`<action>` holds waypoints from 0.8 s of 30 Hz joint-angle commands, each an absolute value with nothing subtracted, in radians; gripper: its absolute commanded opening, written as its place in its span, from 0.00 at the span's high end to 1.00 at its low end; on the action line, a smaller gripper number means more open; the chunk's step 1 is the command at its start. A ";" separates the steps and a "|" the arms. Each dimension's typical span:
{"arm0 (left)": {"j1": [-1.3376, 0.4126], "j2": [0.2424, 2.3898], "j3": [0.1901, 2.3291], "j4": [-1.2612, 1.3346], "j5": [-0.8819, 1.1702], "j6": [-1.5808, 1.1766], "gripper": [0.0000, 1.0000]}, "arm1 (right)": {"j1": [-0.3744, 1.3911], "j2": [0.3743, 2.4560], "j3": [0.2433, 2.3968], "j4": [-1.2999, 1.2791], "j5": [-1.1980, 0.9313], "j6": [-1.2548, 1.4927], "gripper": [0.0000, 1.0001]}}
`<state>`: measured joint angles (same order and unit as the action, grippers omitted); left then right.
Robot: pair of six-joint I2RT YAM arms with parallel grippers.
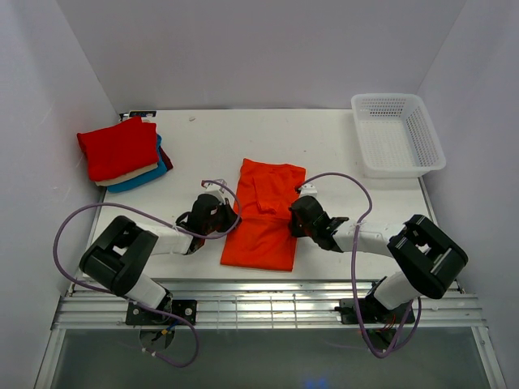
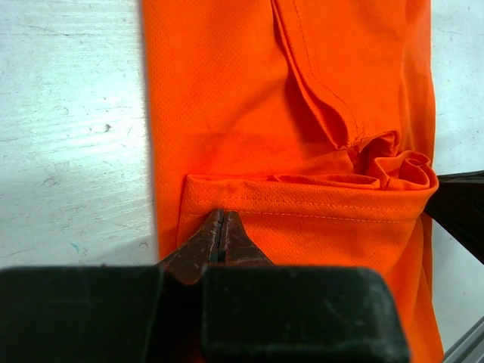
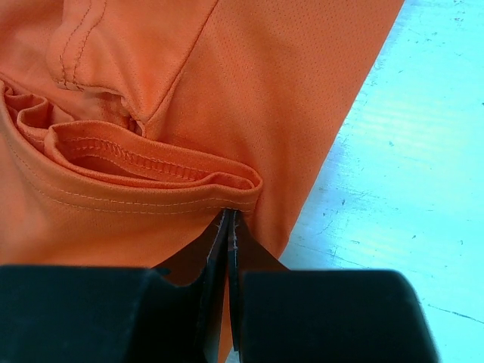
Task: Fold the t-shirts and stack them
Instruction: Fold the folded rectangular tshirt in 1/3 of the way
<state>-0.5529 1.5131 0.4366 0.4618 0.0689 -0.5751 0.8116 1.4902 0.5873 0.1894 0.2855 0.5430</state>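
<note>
Two grippers are seen over the near middle of the table [image 1: 195, 146]. The left gripper [image 1: 233, 217] is clamped on the left edge of the single orange t-shirt [image 1: 263, 231], the right gripper [image 1: 293, 217] on its right edge. The shirt is laid as a narrow strip, its long axis running near to far, with the far end leaning slightly right. At least four folded shirts are stacked far left: red t-shirt [image 1: 117, 147] on top, cream t-shirt [image 1: 128, 175] beneath, teal-blue t-shirt [image 1: 154, 173] lowest, a dark maroon one also showing at the right side. One white mesh basket [image 1: 397, 167] is set far right.

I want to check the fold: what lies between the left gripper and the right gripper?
The orange t-shirt lies between the left gripper and the right gripper, each pinching an edge; the top view shows it.
</note>
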 commanded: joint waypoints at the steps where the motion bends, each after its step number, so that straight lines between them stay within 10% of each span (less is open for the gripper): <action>1: -0.554 1.514 0.436 0.451 0.025 -0.558 1.00 | 0.810 1.494 0.574 0.109 0.322 0.543 0.92; 24: -0.575 1.422 0.563 0.394 -0.006 -0.517 1.00 | 0.713 1.517 0.761 0.086 0.353 0.338 0.92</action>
